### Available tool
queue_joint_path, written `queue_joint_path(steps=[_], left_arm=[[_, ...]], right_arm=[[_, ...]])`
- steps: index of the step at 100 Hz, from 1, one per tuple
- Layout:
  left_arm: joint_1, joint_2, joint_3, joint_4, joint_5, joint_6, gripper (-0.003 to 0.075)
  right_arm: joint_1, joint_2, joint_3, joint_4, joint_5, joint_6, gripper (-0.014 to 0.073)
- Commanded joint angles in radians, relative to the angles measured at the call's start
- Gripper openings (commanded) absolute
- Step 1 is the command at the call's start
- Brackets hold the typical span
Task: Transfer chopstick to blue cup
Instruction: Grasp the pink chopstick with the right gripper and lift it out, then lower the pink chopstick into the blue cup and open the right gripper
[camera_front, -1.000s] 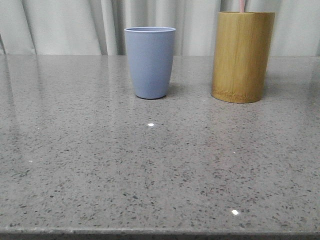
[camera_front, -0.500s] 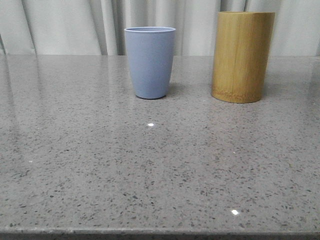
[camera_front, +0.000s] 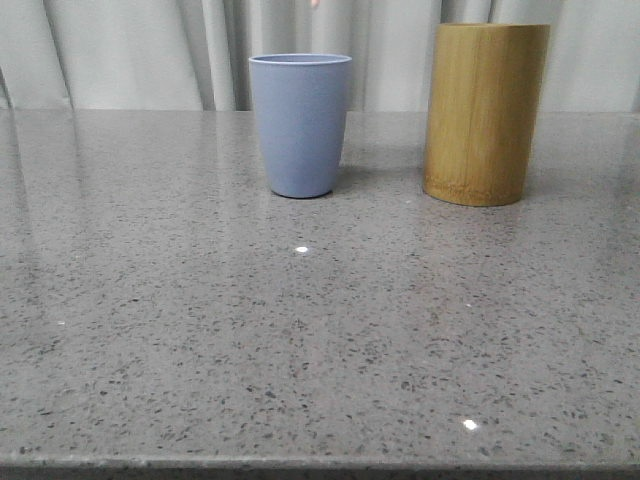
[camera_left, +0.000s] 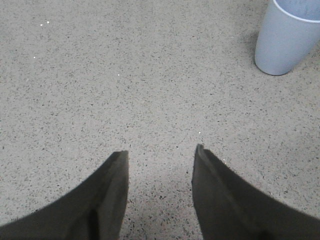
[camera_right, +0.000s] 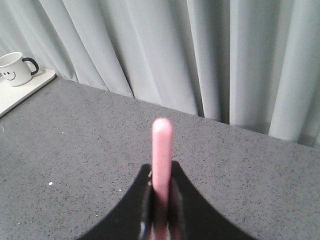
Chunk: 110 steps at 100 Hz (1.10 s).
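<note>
Speckled grey table (camera_front: 300, 330) | blue cup (camera_front: 300, 125) upright beside bamboo holder (camera_front: 485, 112) | right tool (camera_right: 161, 200) clamps chopstick (camera_right: 161, 150), its tip (camera_front: 314, 4) above cup rim, likely aligned for lowering | left tool (camera_left: 160, 156) spread, empty, near cup.

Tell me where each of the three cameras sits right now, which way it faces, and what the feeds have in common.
Front view: low at the table's near edge, facing forward at the blue cup, bamboo holder and curtain; the chopstick tip peeks in at the top edge.
Left wrist view: on the left arm, looking down at the table past the open left gripper.
Right wrist view: on the right arm, facing the curtain, right gripper clamping the chopstick.
Shared: front and left wrist both show the blue cup; front and right wrist, the chopstick.
</note>
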Motion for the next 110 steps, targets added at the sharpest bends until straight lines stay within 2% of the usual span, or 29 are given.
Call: queue_joint_path(steps=[1,21,40,45,88,110], left_arm=[[0.001,-0.005,-0.026,-0.010,-0.068,-0.012,0.0294],[0.001,-0.005,-0.026,-0.010,-0.068,-0.012,0.0294],[0.001,-0.005,-0.026,-0.010,-0.068,-0.012,0.0294],[0.001,-0.005,-0.026,-0.010,-0.068,-0.012,0.0294],[0.001,-0.005,-0.026,-0.010,-0.062,-0.018,0.0294],[0.001,-0.005,-0.026,-0.010,-0.062,-0.031,0.0294]], right_arm=[[0.000,-0.012,-0.032,0.008,-0.093,-0.009,0.0046],[0.000,0.047,-0.032,0.008,-0.092,-0.009,0.0063],[0.000,0.074,-0.032,0.008,-0.086,-0.008,0.0271],[0.000,0.075,-0.032,0.008,-0.081,-0.008,0.0302],[-0.003,0.037,-0.029,-0.003,-0.026,-0.001,0.0297],[-0.003,-0.012,-0.029,-0.087,0.040,0.004,0.0297]])
